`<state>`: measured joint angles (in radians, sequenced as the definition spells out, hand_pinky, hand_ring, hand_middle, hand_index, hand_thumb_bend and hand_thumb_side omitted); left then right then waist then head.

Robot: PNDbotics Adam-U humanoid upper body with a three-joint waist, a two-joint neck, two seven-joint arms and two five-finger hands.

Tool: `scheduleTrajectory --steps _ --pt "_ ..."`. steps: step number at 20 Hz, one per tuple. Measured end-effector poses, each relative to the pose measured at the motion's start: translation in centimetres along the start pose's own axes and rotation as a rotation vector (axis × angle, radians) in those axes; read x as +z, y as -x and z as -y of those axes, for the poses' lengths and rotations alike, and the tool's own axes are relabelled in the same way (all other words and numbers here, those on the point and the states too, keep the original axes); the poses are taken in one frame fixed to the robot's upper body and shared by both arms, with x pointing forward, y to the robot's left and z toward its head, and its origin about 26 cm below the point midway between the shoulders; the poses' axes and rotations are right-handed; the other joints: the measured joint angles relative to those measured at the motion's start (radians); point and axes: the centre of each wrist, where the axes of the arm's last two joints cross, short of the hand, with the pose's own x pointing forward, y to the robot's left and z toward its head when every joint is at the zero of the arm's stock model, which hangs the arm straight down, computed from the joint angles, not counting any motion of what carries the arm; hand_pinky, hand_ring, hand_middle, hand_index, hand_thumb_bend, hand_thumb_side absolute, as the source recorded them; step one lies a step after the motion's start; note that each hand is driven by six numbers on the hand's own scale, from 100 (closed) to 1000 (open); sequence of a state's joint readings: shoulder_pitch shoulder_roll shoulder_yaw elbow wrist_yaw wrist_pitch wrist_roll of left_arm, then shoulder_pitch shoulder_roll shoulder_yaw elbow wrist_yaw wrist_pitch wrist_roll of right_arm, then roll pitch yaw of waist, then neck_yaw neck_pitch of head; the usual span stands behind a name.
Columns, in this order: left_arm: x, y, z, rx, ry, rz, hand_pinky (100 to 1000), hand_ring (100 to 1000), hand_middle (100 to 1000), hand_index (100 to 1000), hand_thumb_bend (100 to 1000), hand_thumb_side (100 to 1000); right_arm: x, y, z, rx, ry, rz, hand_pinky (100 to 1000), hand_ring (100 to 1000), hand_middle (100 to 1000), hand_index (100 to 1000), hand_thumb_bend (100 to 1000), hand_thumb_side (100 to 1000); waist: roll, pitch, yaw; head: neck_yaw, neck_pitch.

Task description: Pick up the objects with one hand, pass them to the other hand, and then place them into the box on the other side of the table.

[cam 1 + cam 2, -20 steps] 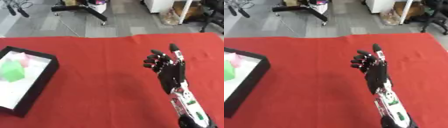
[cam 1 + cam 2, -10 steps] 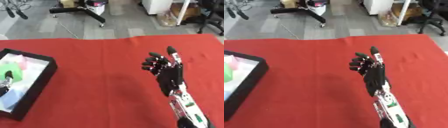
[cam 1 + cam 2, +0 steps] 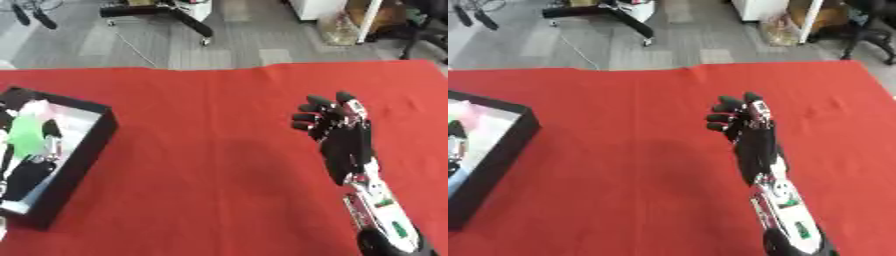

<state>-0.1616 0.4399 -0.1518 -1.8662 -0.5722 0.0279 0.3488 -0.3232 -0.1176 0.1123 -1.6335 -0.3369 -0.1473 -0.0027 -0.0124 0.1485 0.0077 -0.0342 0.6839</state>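
A black box (image 3: 80,159) stands at the table's left edge and holds a green object (image 3: 26,136) and something pale pink (image 3: 39,107). My left hand (image 3: 28,175) shows as a dark shape over the box, right beside the green object; whether it touches the object is not clear. My right hand (image 3: 339,135) is raised over the right half of the red table (image 3: 210,150), palm turned towards me, fingers up and open, holding nothing. It is far from the box.
The table's far edge runs across the top of the view, with grey floor behind it. A black chair base (image 3: 162,11) and a bagged bundle (image 3: 337,30) stand on that floor. The red cloth between box and right hand is bare.
My left hand has come into view over the box, where one second ago only the green and pink things showed. The right hand has stayed raised and open.
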Motion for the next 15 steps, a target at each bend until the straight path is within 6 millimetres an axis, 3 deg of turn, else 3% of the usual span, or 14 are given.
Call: scheduleTrajectory --steps 5,10,15 --pt "-0.5 -5.7 2.0 0.283 0.034 0.161 842 860 885 936 137 827 0.5 0.3 0.3 0.061 -0.056 0.052 701 680 711 796 100 880 -0.01 0.001 -0.02 0.006 0.008" --pt "-1.1 -7.4 2.5 0.558 0.142 0.194 839 857 889 939 151 844 0.6 0.3 0.7 0.117 -0.121 0.087 705 686 729 810 100 796 -0.011 0.015 -0.026 0.006 0.009" --pt "-0.8 -8.7 3.5 0.691 0.238 0.217 837 853 889 941 161 853 1.6 0.8 1.3 0.144 -0.137 0.081 709 693 751 839 100 734 -0.011 0.015 -0.036 0.017 0.022"
